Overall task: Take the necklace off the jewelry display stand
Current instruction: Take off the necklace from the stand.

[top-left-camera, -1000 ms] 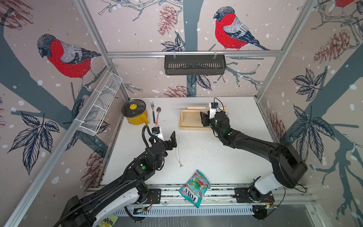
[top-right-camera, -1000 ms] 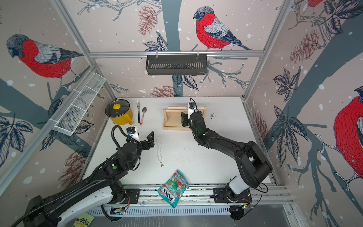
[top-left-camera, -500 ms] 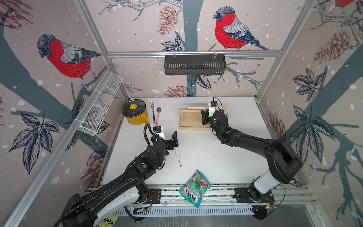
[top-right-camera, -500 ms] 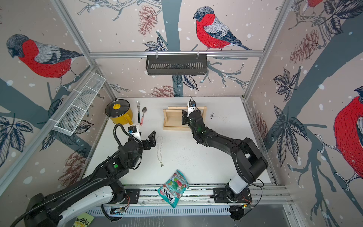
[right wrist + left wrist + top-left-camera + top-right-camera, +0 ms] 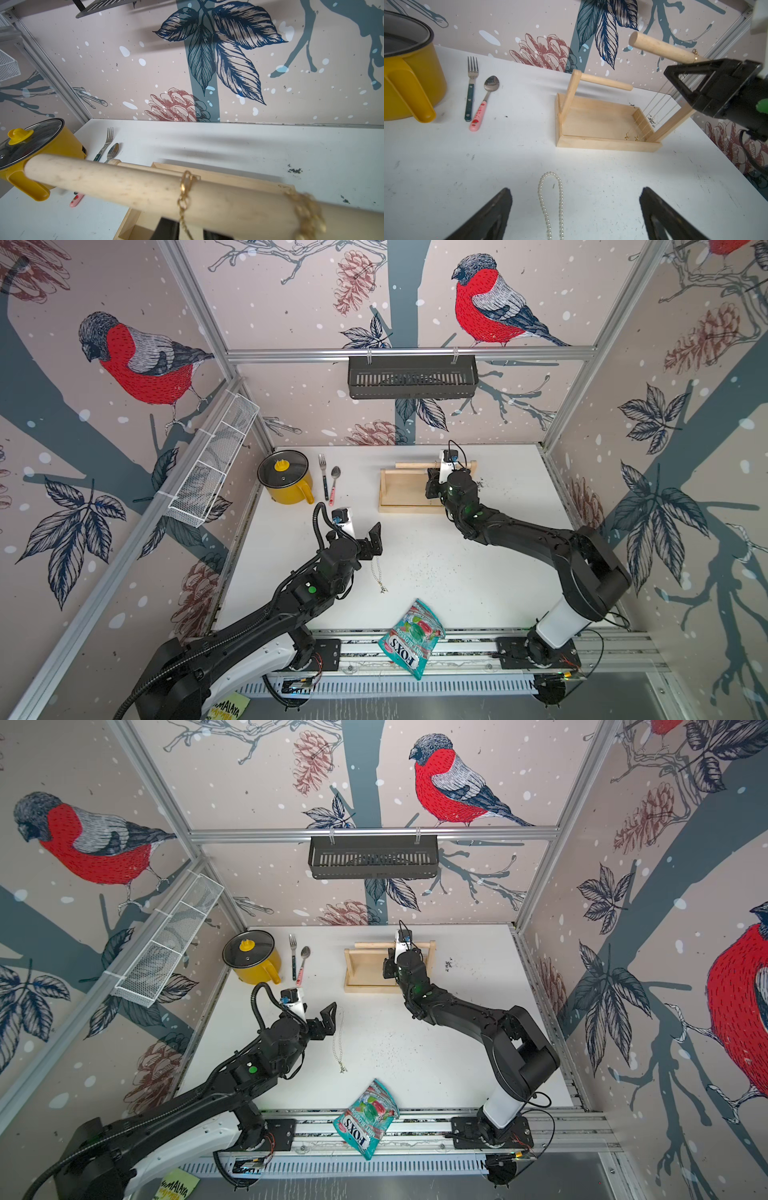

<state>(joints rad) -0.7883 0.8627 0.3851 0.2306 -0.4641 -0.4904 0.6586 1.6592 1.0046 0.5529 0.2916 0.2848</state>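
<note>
Gold necklace (image 5: 184, 193), we note, drapes the dowel (image 5: 104, 178) and drops between our nearer right fingers (image 5: 168, 228), narrowly parted; left fingers (image 5: 488, 214) spread wide.

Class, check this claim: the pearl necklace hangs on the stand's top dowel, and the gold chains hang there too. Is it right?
No. The pearl necklace lies flat on the table, off the jewelry display stand, just in front of the open left end effector, as the left wrist view shows. The gold chains do hang on the top dowel.
</note>
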